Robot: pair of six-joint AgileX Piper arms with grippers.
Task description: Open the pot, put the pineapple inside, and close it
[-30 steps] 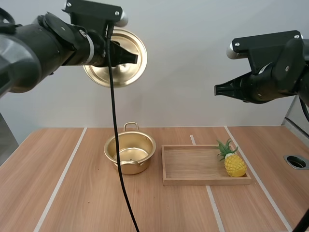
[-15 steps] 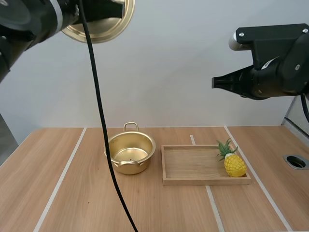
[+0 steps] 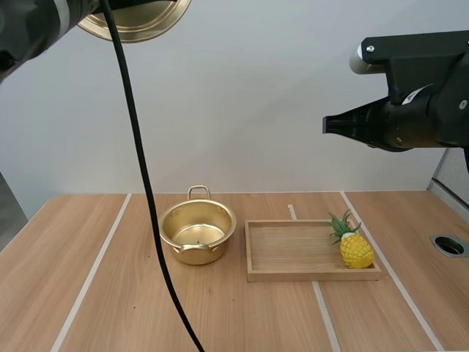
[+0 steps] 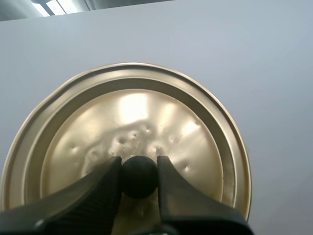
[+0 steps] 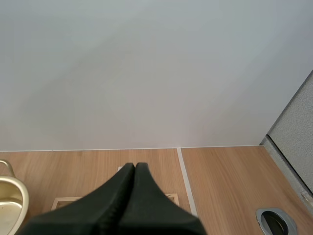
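**Q:** High view: where do the task items sit?

**A:** The pot (image 3: pixel 198 233) stands open on the tabletop (image 3: pixel 110 308), left of centre, mouth up. The wooden tray (image 3: pixel 293 275) lies just beside it on the right, apart from it. The pineapple (image 3: pixel 355 248) rests inside the tray at its right end, with its leafy crown pointing far-left. The tray's left wall lies between the pineapple and the pot. The lid (image 3: pixel 135 18) hangs high above the far-left area, well clear of the pot. The right claw (image 3: pixel 327 125) hovers high above the tray's right end, with its tip pointing left. A round metal port (image 3: pixel 448 245) is set into the tabletop near the right edge.

**Q:** Left wrist view: what is the claw's state?

**A:** The left claw (image 4: pixel 139 169) is closed onto the lid's black knob (image 4: pixel 139 176), with one finger (image 4: pixel 105 181) pressing each side. The lid (image 4: pixel 146 117) shows its dented golden surface against the pale wall.

**Q:** Right wrist view: what is the claw's state?

**A:** The right claw (image 5: pixel 134 169) holds nothing, and its fingers lie together as one dark wedge. Beneath it is the far rim of the tray (image 5: pixel 61 200). The rim of the pot (image 5: pixel 12 200) shows to the left, and the port (image 5: pixel 275 221) to the right, on the tabletop (image 5: pixel 225 181).
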